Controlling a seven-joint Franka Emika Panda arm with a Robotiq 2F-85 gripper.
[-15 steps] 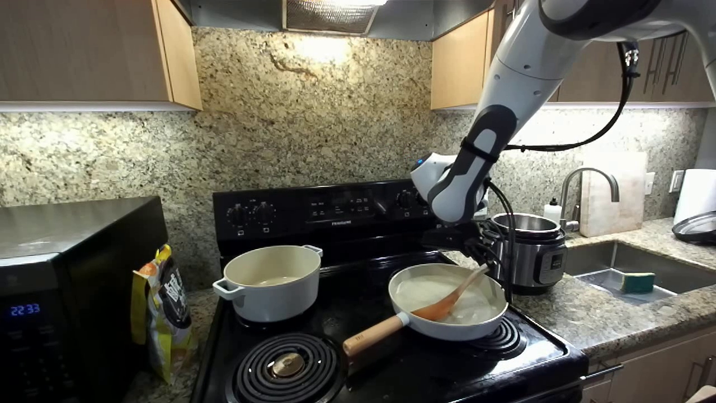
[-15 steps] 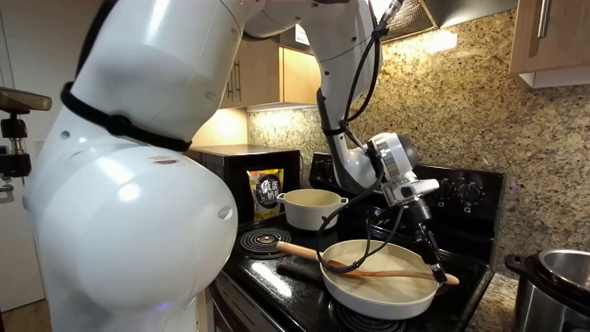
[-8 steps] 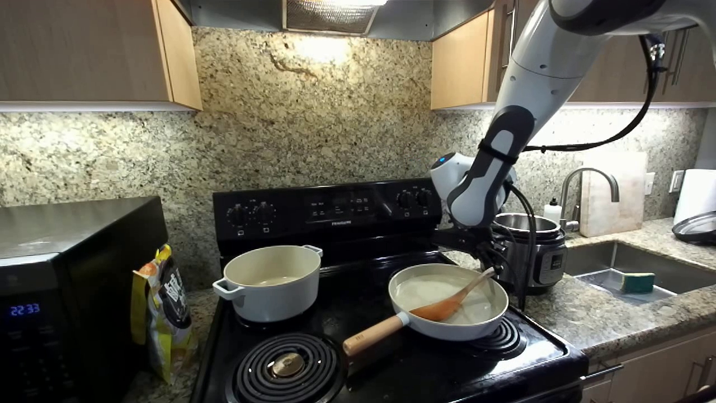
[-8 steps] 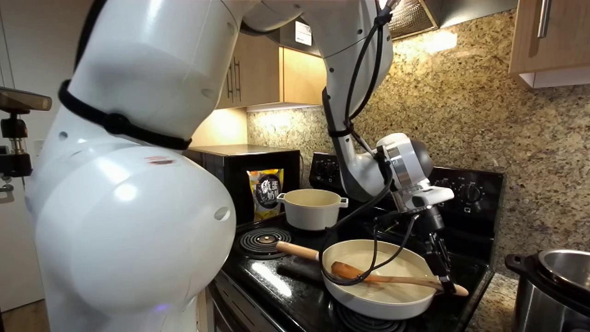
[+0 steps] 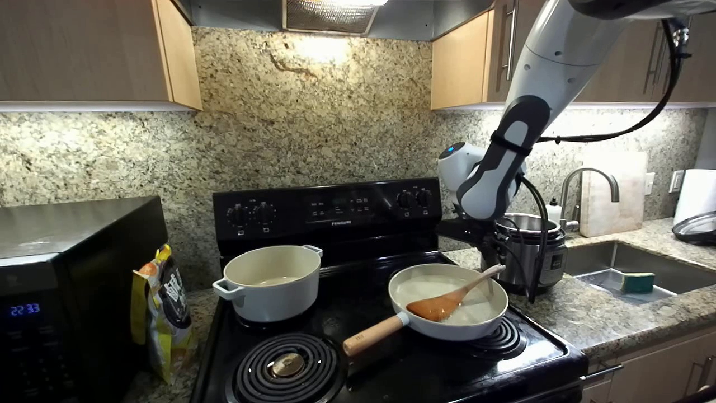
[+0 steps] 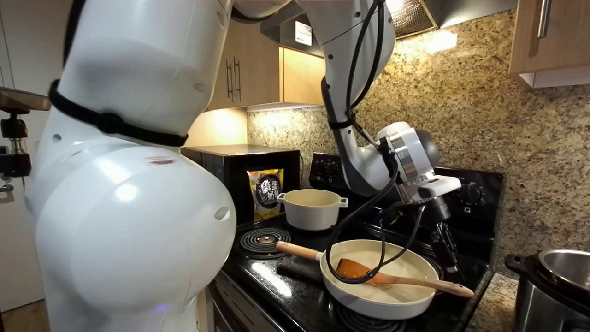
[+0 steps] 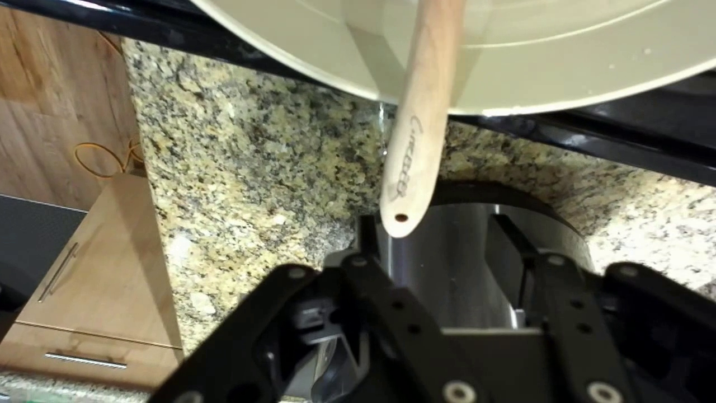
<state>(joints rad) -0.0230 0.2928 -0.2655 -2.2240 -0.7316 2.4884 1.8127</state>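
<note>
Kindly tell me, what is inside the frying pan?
A wooden spatula rests with its head inside the frying pan and its handle reaching over the rim. The pan floor under the head is covered, so unseen.

In an exterior view: faces stove and far backsplash from the near side, slightly down. In an exterior view: close by the arm, looks past it to far microwave. Both share stove, pan, pot. Wrist view: tight, looks down past gripper at pan rim.

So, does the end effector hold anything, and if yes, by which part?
Nothing: the end effector stands open; the wooden spatula rests in the pan, its ungripped handle sticking out.
</note>
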